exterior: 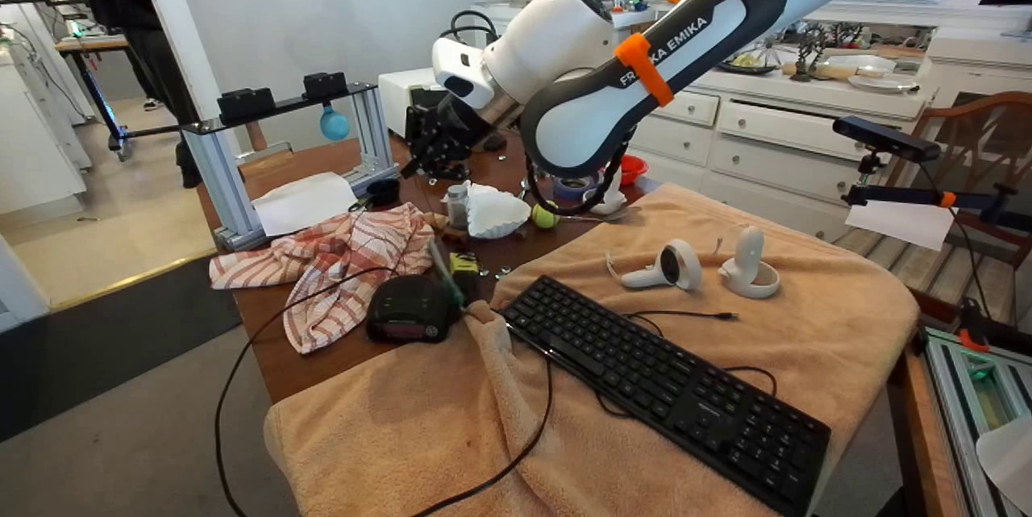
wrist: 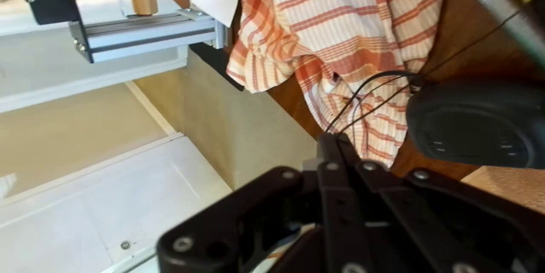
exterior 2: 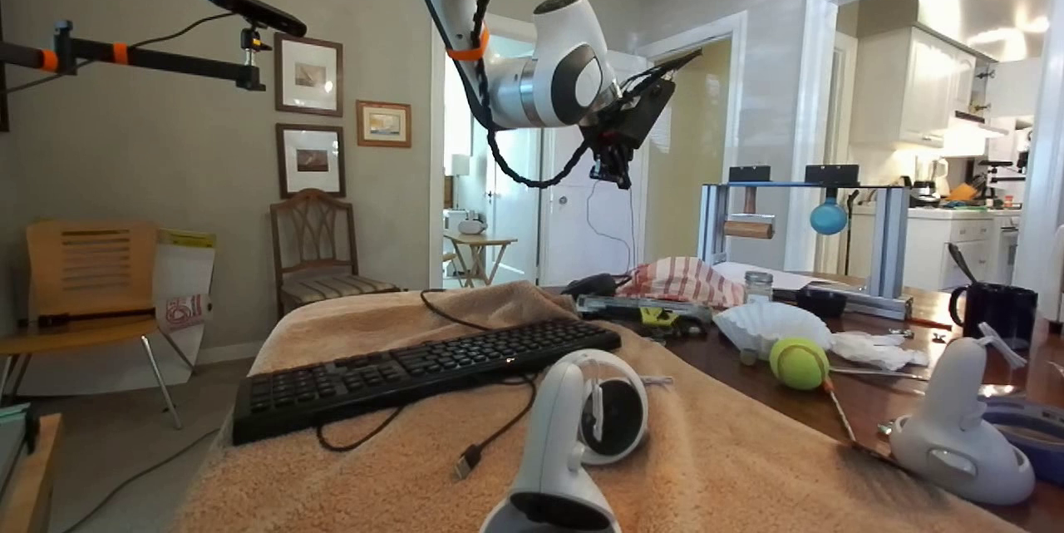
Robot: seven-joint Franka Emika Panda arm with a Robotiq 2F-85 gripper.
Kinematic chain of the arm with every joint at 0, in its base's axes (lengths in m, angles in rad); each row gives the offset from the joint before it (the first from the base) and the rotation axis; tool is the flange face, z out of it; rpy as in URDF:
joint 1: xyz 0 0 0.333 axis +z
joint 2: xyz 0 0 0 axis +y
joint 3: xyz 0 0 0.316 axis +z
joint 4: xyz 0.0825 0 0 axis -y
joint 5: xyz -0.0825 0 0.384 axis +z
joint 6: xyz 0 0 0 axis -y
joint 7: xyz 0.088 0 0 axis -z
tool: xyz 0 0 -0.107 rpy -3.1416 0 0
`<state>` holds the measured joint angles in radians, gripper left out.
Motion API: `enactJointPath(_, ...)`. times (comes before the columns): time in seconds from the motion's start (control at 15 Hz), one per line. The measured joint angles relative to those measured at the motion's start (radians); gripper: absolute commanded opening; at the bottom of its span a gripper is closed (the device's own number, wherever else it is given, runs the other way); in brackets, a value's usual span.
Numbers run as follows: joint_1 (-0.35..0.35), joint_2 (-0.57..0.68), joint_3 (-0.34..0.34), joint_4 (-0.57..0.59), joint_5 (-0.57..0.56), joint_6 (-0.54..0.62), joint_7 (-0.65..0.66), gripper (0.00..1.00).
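Observation:
My gripper [wrist: 337, 136] is black, and its fingers lie together in the wrist view with nothing visible between them. It hangs in the air above the table in both exterior views [exterior: 415, 167] [exterior 2: 613, 175]. Beyond the fingertips in the wrist view lies a crumpled red-and-white striped towel [wrist: 336, 21]; it also lies on the table in both exterior views [exterior: 355, 251] [exterior 2: 682, 279]. A black clock-like device [wrist: 472, 124] sits beside the towel [exterior: 409, 309]. Its thin black cord [wrist: 368, 80] crosses the towel and passes out of sight behind the fingertips.
A metal frame [exterior: 367, 126] with a blue ball [exterior: 334, 124] stands beyond the towel. A black keyboard [exterior: 669, 388] and white controllers [exterior: 669, 267] lie on a tan blanket [exterior: 387, 420]. A tennis ball [exterior 2: 799, 363], a white fluted paper [exterior 2: 773, 325] and a dark mug [exterior 2: 1002, 313] stand on the table.

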<state>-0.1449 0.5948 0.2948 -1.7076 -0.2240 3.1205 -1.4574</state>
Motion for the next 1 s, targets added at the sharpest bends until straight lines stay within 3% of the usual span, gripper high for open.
enactJointPath(0.2, -0.014, 0.001, 0.012, -0.002, -0.012, 0.057, -0.03, 0.0)
enactJointPath(0.4, -0.009, 0.007, -0.02, 0.001, -0.002, 0.019, -0.006, 0.0)
enactJointPath(0.53, 0.018, 0.01, -0.086, 0.007, 0.005, -0.043, 0.052, 0.0)
enactJointPath(0.8, 0.148, 0.008, -0.311, 0.018, -0.002, -0.085, 0.223, 0.0)
enactJointPath(1.0, 0.208, -0.001, -0.385, 0.02, -0.053, -0.035, 0.31, 0.0)
